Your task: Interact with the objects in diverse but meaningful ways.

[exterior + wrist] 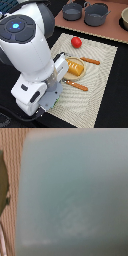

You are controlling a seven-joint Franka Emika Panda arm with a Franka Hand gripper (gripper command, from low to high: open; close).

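Observation:
The light blue carton (70,193) fills nearly the whole wrist view, very close to the camera, and none of my fingers show there. In the exterior view my gripper (52,95) is low over the near left part of the woven mat (102,90), and the arm's white body hides its fingers and part of the carton. The red tomato (76,42) lies on the far part of the mat. The orange ridged bread block (75,68) rests on a small round tan dish just to the exterior view's right of my hand. The yellow box is out of view.
Two thin orange sticks (90,61) (75,85) lie on the mat beside the dish. Two grey pots (72,11) (96,14) stand on the brown board at the back, with a bowl (124,18) at the far right edge. A dark object (4,183) shows beside the carton.

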